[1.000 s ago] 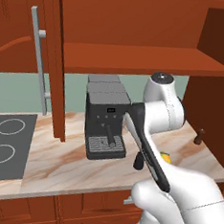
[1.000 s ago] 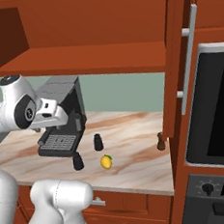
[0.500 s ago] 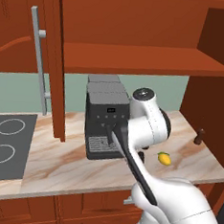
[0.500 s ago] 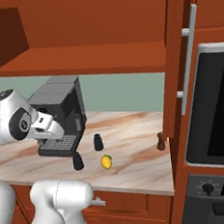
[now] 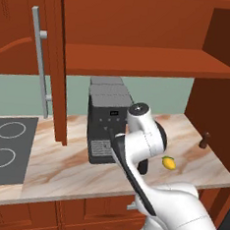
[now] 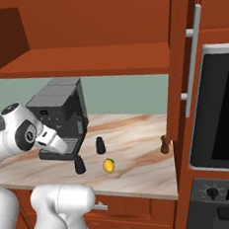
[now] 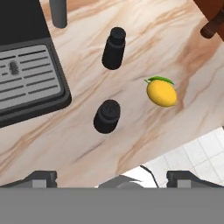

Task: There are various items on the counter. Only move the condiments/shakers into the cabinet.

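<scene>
Overhead, the hand looks down on the worktop, its fingers spread wide and holding nothing. Two black shakers stand below it: the near shaker close to the worktop's front edge, the far shaker further back. Both sit just beside the coffee machine, whose drip tray juts out toward them. A lemon lies on the stone to the other side of the shakers, apart from both. From the right base camera, the near shaker, far shaker and lemon form a loose cluster in front of the coffee machine, with the mill standing well apart, close to the open cabinet door. The cabinet hangs above the worktop, its shelf bare. From the left base camera, the arm hides the far shaker and part of the near one; the lemon and mill show beyond it.
</scene>
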